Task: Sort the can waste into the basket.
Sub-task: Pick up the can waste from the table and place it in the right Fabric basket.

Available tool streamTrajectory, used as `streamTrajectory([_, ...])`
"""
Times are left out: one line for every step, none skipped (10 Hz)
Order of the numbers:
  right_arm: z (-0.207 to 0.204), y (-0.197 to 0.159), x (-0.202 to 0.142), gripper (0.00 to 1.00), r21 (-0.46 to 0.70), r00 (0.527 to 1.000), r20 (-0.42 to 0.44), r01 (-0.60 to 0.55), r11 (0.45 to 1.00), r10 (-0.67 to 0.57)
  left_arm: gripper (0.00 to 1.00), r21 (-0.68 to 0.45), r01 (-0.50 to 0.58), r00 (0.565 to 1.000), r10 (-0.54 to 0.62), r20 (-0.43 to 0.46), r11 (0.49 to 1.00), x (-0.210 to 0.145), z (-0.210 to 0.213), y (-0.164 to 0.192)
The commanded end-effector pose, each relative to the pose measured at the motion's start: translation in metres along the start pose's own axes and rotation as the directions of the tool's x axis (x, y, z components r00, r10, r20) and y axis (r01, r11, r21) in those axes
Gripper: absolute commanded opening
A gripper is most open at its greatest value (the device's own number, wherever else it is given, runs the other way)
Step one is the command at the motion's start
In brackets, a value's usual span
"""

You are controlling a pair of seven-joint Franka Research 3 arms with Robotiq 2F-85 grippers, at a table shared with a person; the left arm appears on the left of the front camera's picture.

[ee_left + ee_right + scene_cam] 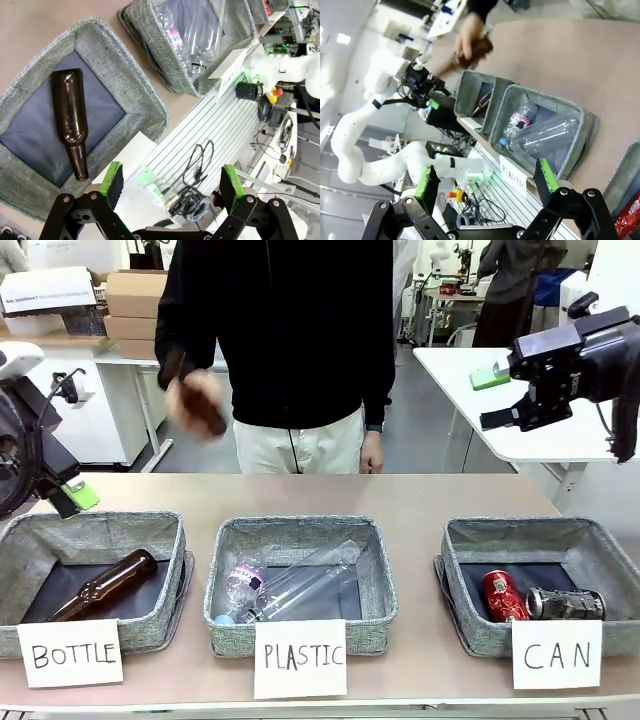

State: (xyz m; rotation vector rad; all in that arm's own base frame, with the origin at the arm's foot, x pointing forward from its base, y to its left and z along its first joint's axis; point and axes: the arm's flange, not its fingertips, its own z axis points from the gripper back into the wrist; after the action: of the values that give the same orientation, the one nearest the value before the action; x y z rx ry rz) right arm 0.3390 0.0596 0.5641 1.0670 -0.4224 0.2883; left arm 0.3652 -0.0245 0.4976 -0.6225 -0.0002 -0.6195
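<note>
Front view level across table (400,495) toward person (290,330), both wrist views high, angled down, sharing PLASTIC basket (150,45).

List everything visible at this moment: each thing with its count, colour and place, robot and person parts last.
Baskets: three, grey woven, in a row on the table: the BOTTLE basket at left, the PLASTIC basket in the middle, the CAN basket at right.
Signs: three, white paper, one on each basket's front.
Cans: two, the red can and the silvery can, lying side by side in the CAN basket.
Brown bottle: one, lying in the BOTTLE basket.
Clear plastic bottles: at least two, lying in the PLASTIC basket.
Table: one, tan.
Left gripper: open, above the BOTTLE basket.
Right gripper: open, raised.
Person's hand: blurred, holding another brown bottle beyond the table.
</note>
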Motion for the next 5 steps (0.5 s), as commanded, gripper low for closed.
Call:
streamTrajectory([-0.0004,0.0033,0.0007,1.00,0.003,1.000,-0.003,0.011,1.000,-0.011,1.00,0.005,0.010,1.000,-0.010,0.000,1.000,-0.0014,0.0000,0.0015])
streamTrajectory([-0.0004,0.0033,0.0007,1.00,0.003,1.000,-0.003,0.011,1.000,-0.011,1.00,0.005,0.010,1.000,-0.010,0.000,1.000,-0.0014,0.0000,0.0015])
streamTrajectory([-0.0004,0.0033,0.0007,1.00,0.003,1.000,-0.003,0.011,1.000,-0.011,1.00,0.005,0.010,1.000,-0.010,0.000,1.000,-0.0014,0.0000,0.0015])
streamTrajectory([-0.0004,0.0033,0.0007,1.00,0.003,1.000,-0.003,0.011,1.000,-0.011,1.00,0.005,0.010,1.000,-0.010,0.000,1.000,-0.0014,0.0000,0.0015])
streamTrajectory([-0.0004,0.0033,0.0007,1.00,0.003,1.000,-0.003,0.011,1.000,-0.011,1.00,0.005,0.010,1.000,-0.010,0.000,1.000,-0.0014,0.0000,0.0015])
